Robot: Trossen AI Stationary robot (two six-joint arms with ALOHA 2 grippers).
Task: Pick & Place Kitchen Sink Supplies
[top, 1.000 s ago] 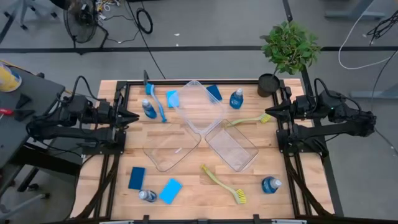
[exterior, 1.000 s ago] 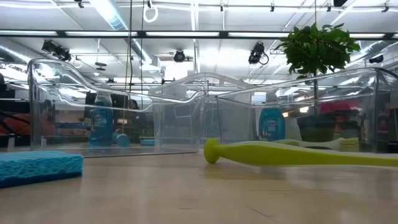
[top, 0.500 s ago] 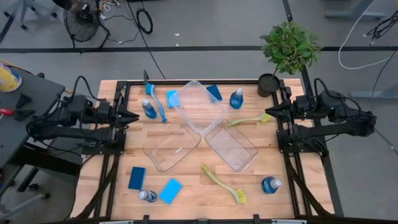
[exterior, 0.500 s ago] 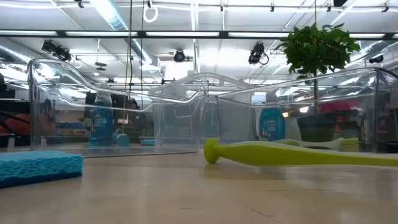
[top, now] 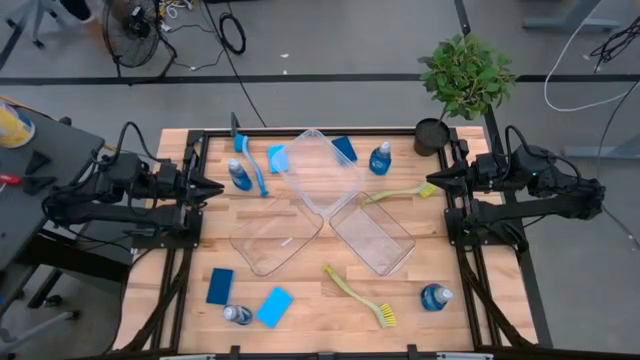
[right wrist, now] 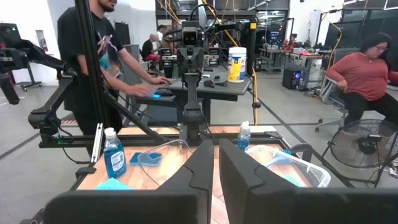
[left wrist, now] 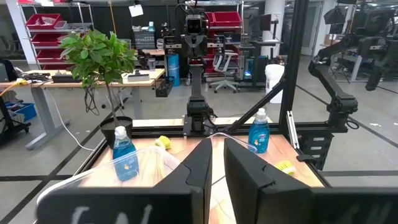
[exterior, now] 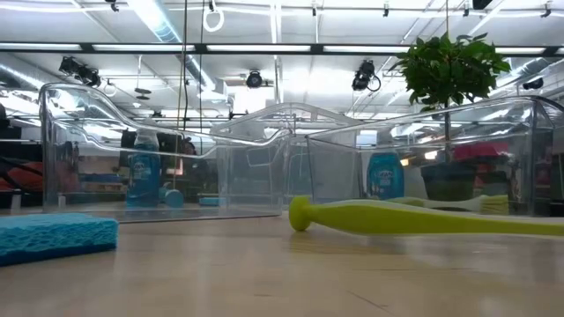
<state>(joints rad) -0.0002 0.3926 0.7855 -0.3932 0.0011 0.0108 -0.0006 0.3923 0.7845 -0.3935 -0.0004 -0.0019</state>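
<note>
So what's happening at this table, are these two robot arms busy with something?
Nothing is being handled at the moment. The left gripper and right gripper are parked at opposite table edges, the left slightly open, the right shut, both holding nothing. Three clear bins sit mid-table, looking empty. Around them lie bottles of blue liquid, blue sponges and dish brushes, none sorted yet. A potted plant stands at one corner.

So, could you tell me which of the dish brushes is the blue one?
It is the dish brush at the table's far left, beside a bottle. The other two brushes are yellow-green.
</note>
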